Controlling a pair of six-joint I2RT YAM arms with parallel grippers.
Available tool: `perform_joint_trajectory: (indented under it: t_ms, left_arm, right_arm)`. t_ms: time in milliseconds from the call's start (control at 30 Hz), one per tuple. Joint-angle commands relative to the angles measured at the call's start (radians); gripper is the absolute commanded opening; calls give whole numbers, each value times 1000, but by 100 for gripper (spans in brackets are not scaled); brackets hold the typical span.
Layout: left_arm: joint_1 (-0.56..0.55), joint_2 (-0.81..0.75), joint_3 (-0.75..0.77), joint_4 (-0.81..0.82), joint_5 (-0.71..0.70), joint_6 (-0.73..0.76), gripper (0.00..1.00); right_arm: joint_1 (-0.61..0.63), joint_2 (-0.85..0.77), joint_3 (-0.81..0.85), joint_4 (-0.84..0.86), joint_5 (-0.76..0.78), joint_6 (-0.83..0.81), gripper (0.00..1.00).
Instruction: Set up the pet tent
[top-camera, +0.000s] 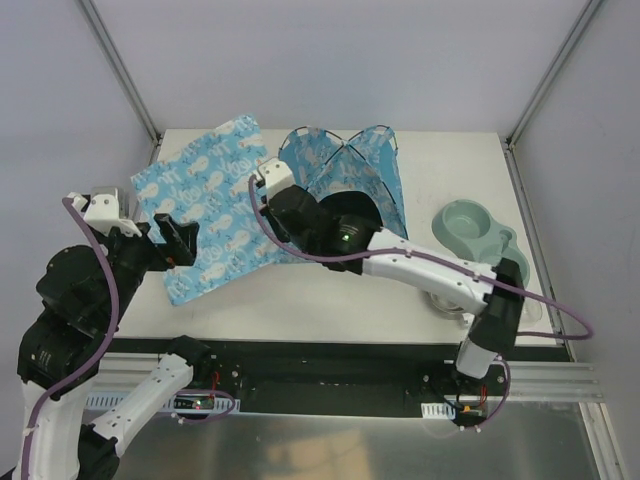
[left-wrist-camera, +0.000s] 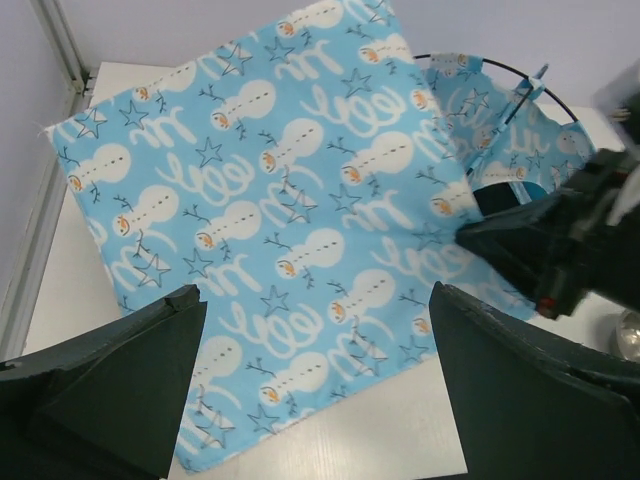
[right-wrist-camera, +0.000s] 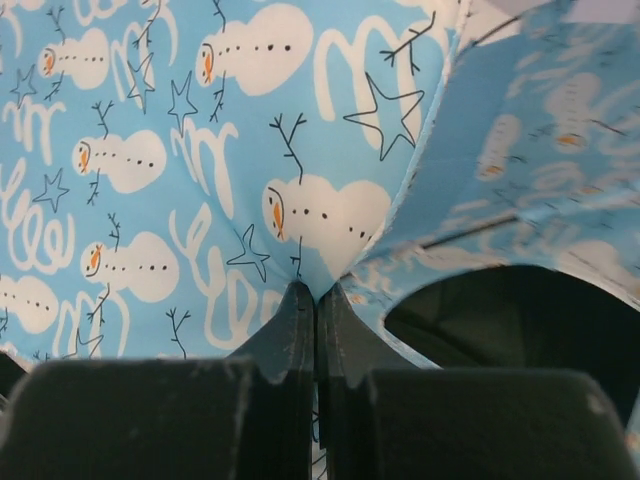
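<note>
The pet tent (top-camera: 350, 170) is sitting at the desk's (top-camera: 330, 300) far edge, centre. The right tool (right-wrist-camera: 317, 293), pressed together, is gripping the mat's edge. The left tool (left-wrist-camera: 315, 295), spread apart, is hovering over the mat (left-wrist-camera: 280, 200).

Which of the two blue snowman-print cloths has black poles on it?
The pet tent, the one at the back right, with thin black poles crossing over it. The mat left of it is held up by the right tool, with none.
</note>
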Motion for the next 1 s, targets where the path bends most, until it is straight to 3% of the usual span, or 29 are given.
perform_joint_trajectory:
  t_ms: [0, 300, 567, 733, 967]
  left_arm:
    - [7, 45, 22, 48, 55, -20, 98]
    - [7, 120, -64, 201, 156, -39, 98]
    - [7, 186, -223, 425, 219, -96, 99]
    - [7, 215, -272, 539, 322, -86, 99]
    - [7, 325, -300, 539, 305, -86, 97]
  right_arm:
    - [3, -227, -105, 11, 155, -10, 0]
    - [3, -554, -231, -212, 350, 23, 0]
    - [-5, -751, -357, -412, 523, 121, 0]
    - [-15, -824, -409, -507, 523, 221, 0]
    - [-26, -802, -467, -595, 578, 267, 0]
